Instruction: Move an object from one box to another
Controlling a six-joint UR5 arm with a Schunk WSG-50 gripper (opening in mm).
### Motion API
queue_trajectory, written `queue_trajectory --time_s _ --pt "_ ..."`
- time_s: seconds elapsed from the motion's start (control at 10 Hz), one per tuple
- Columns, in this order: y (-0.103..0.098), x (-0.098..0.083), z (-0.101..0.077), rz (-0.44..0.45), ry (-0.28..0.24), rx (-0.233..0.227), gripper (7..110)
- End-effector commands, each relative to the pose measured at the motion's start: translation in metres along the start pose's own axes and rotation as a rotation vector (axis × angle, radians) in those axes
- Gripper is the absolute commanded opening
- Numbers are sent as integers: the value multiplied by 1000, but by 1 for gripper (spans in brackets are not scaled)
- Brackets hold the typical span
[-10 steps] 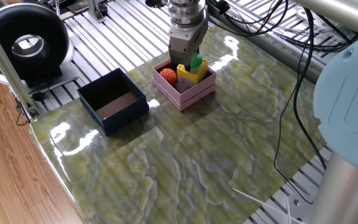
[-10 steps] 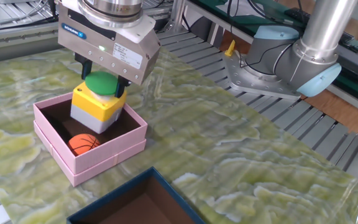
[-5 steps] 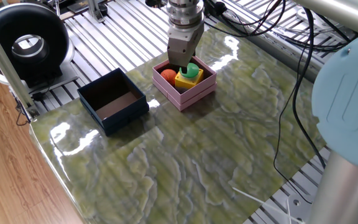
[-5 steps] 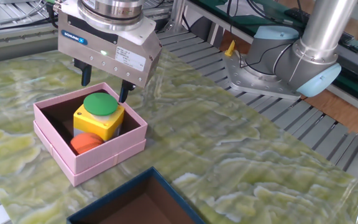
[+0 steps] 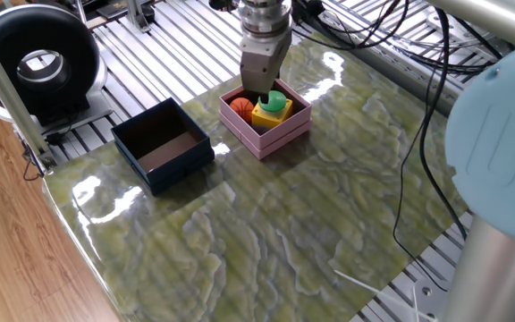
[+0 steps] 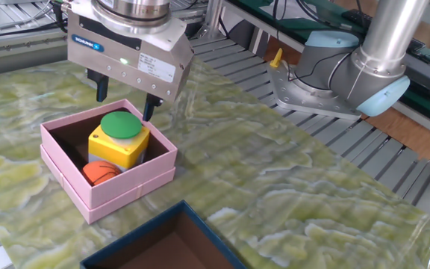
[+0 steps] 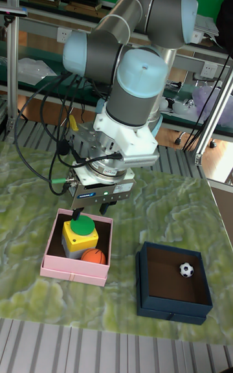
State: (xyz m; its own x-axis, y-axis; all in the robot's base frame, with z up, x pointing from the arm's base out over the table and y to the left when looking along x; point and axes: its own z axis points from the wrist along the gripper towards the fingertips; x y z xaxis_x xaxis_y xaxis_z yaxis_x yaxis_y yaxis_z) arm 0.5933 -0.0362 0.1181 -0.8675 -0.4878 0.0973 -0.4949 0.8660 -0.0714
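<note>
In one fixed view, the gripper (image 5: 264, 92) is hanging just above the pink box (image 5: 266, 122), which is sitting near the far edge of the marbled surface (image 5: 266, 233). Inside the box a yellow block with a green cap (image 5: 272, 107) is lying beside an orange ball (image 5: 240, 106). The jaws are standing apart and gripping nothing. The navy box (image 5: 163, 144) is sitting to the left of the pink one, near the surface's left corner, its brownish floor showing; its near part is hidden by its wall.

In the other fixed view, the gripper (image 6: 124, 96) is hovering over the far side of the pink box (image 6: 107, 161), its two fingers (image 6: 148, 110) spread wide on either side of the green cap, clear of it. The block (image 6: 118, 140) is resting inside the box, with the ball (image 6: 101, 172) touching its near side. A corner of the navy box (image 6: 169, 240) is showing at the bottom edge.

In the tall fixed view, the gripper (image 7: 92, 210) is hanging open above the block (image 7: 80, 234), which is sitting in the pink box (image 7: 76, 249) with the ball (image 7: 94, 256) just beside it. The navy box (image 7: 173, 282) is standing to the right, near the front edge of the surface, and is holding a small black-and-white ball (image 7: 186, 270).
</note>
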Motion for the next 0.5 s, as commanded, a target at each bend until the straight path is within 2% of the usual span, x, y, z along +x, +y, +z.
queue_trajectory --time_s 0.0,0.2,0.4 --pt "13 -28 -19 22 -10 -43 66" --pt "33 -54 -21 48 -22 -40 66" --pt "61 -71 -15 106 -20 -37 66"
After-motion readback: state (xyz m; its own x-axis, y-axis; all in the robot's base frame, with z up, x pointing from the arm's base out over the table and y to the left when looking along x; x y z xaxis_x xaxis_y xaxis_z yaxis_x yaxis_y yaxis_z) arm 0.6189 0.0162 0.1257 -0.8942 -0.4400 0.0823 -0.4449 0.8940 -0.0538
